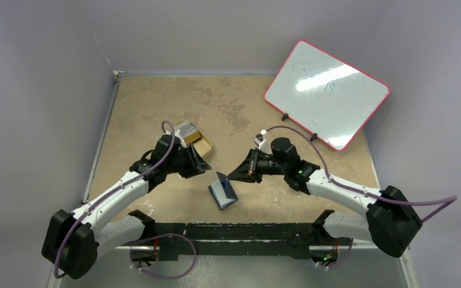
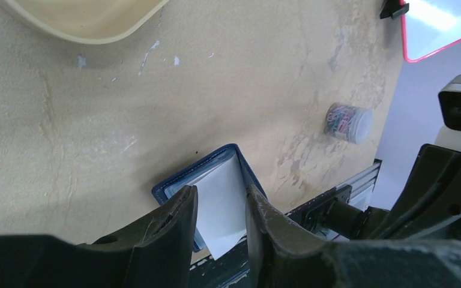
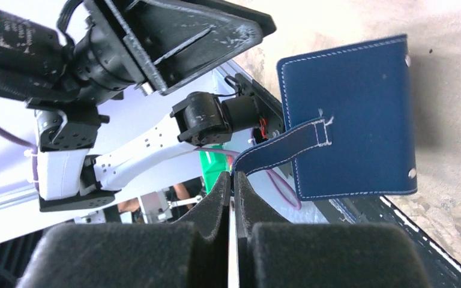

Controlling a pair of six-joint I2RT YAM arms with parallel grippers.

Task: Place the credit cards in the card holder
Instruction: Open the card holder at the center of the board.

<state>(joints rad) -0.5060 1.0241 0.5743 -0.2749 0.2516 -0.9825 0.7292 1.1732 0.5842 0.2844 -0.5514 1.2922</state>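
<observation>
Pinching strap tip [image 3: 258, 161], right claw [image 3: 232, 180] holds card holder [image 3: 348, 114].

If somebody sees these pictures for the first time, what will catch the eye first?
The navy card holder stands half open in the middle of the table, its strap pinched by the right gripper. The left gripper hangs just beside it, jaws apart, the holder's pale inner pages showing between its fingers. A red-rimmed whiteboard fills the far right corner.

Tray [image 2: 84, 24] and whiteboard [image 2: 438, 27] run off the left wrist view's top edge. The wallet's [image 2: 195, 170] near end hides behind the left fingers [image 2: 168, 228]; whether they touch the inner pages is unclear.
</observation>
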